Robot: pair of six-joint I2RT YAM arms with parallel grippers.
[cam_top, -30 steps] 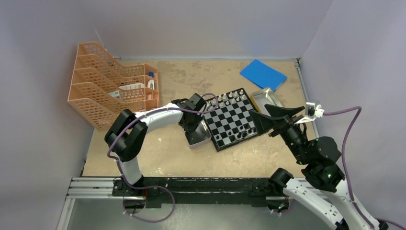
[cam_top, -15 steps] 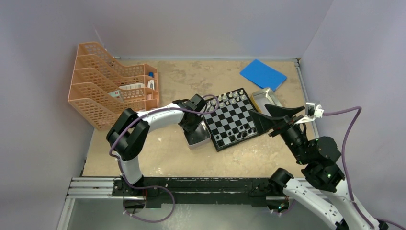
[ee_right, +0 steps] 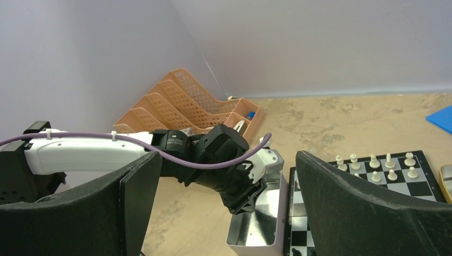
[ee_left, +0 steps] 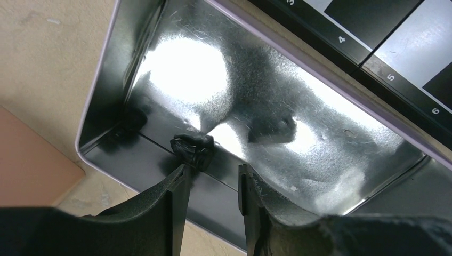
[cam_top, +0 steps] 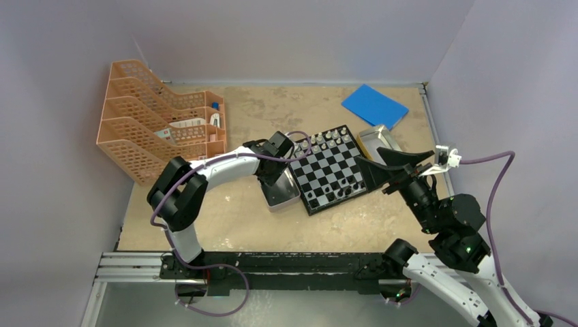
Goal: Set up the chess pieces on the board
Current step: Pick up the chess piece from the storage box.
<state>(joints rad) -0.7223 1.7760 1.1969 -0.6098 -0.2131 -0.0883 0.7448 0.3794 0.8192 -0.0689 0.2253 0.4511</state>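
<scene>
The board (cam_top: 327, 169) lies mid-table, with white chess pieces (cam_top: 328, 139) on its far rows and a few black pieces (cam_top: 339, 188) on its near rows. My left gripper (cam_top: 276, 169) reaches down into a silver tin (cam_top: 285, 194) at the board's left edge. In the left wrist view the gripper (ee_left: 213, 178) is open, and a black piece (ee_left: 193, 149) lies against the tin's wall just beyond the left fingertip (ee_left: 180, 178), not between the jaws. My right gripper (cam_top: 380, 167) hovers wide open and empty at the board's right edge. It also shows in the right wrist view (ee_right: 228, 157).
A second silver tin (cam_top: 377, 138) lies right of the board, partly under my right gripper. A blue flat pad (cam_top: 374, 105) lies at the back right. An orange tiered rack (cam_top: 153, 129) stands at the back left. Walls close in three sides.
The left arm's elbow has shifted slightly to the left; its gripper stays inside the tin. The right arm has not moved.
</scene>
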